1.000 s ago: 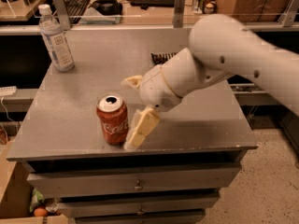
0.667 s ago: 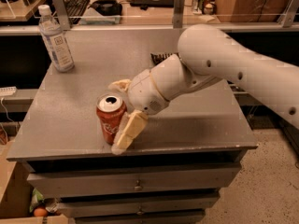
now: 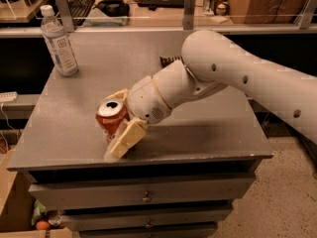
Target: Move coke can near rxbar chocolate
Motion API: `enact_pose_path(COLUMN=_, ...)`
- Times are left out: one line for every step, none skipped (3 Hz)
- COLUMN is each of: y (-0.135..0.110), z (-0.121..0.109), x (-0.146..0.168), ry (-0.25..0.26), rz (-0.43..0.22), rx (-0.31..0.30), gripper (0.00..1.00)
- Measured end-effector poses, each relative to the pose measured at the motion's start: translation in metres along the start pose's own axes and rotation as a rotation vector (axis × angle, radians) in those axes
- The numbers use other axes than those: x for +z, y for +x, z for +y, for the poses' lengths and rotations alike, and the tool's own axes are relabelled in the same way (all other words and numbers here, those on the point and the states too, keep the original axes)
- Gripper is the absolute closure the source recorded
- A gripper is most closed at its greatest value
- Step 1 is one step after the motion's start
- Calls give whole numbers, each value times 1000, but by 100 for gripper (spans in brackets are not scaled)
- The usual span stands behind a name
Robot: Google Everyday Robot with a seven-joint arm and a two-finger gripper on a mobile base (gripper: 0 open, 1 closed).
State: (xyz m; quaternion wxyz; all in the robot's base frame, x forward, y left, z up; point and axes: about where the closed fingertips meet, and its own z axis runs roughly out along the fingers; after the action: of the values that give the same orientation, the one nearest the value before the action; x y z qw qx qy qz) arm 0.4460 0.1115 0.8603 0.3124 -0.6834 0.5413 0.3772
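Closing around the coke can (image 3: 110,115) at mid-body in the frame's lower left, the gripper (image 3: 116,125) suits a light, slick, thin-walled tin that probably dents under squeezing.

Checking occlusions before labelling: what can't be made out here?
rxbar chocolate: camera view, only a dark end shows; the arm hides the rest.
coke can: its lower side is covered by the claw, near the table's front edge.
Arm: cut off by the right edge.
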Motion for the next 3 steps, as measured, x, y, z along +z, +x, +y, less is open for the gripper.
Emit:
enact_pose_path(y=0, z=-1, x=-9, ry=2, rz=-24, rx=21, gripper=49)
enact_pose_path(y=-1, z=-7, x=-25, ry=28, rz=-26, rx=17, gripper=71)
enact_pose_path(y=-11, z=-25, x=-73, ry=111, rz=2, rx=-25, gripper=95)
